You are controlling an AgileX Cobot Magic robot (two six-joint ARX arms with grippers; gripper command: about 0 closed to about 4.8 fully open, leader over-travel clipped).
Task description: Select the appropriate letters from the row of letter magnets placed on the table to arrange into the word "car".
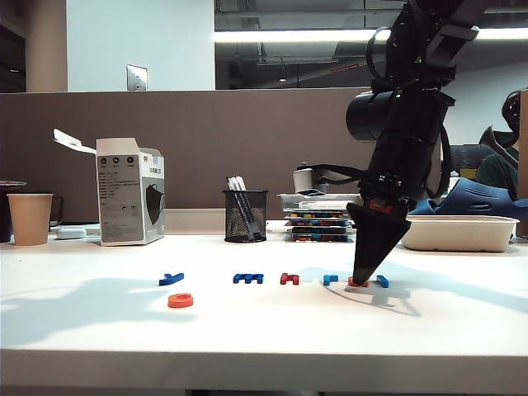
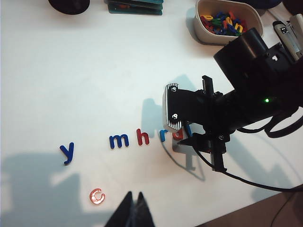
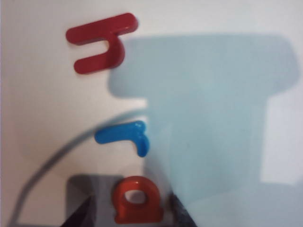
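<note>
- "a" (image 3: pixel 137 201): orange-red, lies flat in the row on the white surface (image 1: pixel 264 330), just beside the light blue "r" (image 3: pixel 124 135); red "h" (image 3: pixel 102 42) comes next along.
- R pincer (image 1: pixel 360 279) is tip-down right over the "a". In the right wrist view the two dark fingers sit either side of the letter, jaws apart w/ small gaps, nothing clamped yet.
- "c" (image 2: pixel 96 196) already sits out of the row, nearer the front edge, below the gap btw "y" (image 2: pixel 67 152) and "m" (image 2: pixel 119 140).
- L pincer (image 2: pixel 134 210): jaws together, empty, held high above the surface, clear of the row.
- Step, as I read it: grab the "a"; then the "r" remains to be picked.
- To do it well:
  - keep the "a" centred btw the fingers, tips right down at the surface since the letter is thin
  - close slow, else it'll likely squirt out sideways
  - mind the "r" and the light blue bar (image 1: pixel 383 281) on the far side; both are close, easy to nudge
  - lift straight up before any sideways move
- Placement: just beside the "c", leave room for the "r".
</note>
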